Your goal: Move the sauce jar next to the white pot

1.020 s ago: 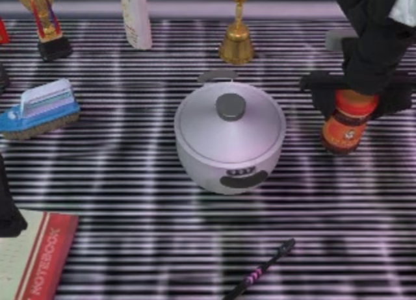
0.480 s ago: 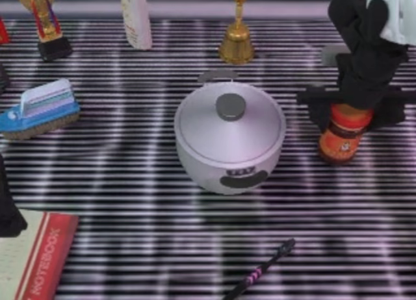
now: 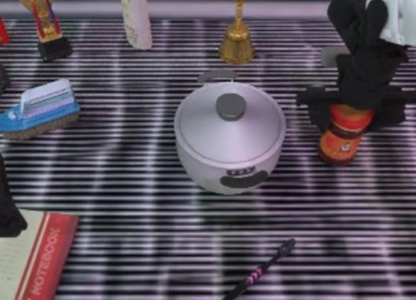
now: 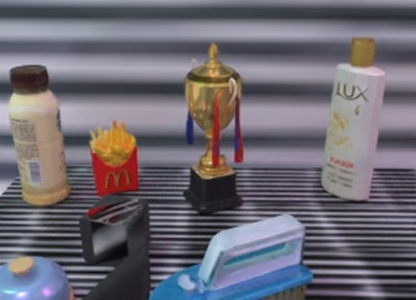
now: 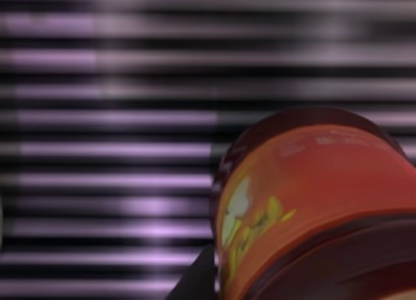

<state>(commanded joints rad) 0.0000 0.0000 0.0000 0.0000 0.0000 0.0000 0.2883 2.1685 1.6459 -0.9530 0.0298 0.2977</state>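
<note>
the right gripper grips the sauce jar from above, right of the white pot.

The sauce jar fills the lower right of the view above striped tabletop.

Sauce jar upright, right of white pot, apart

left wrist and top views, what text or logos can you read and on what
"LUX" on the white bottle.
"M" arches logo on the red fries box.
"NOTEBOOK" on the red notebook.
Label print on the cream bottle: too small to read.
Label on the sauce jar: too blurred to read.
</note>
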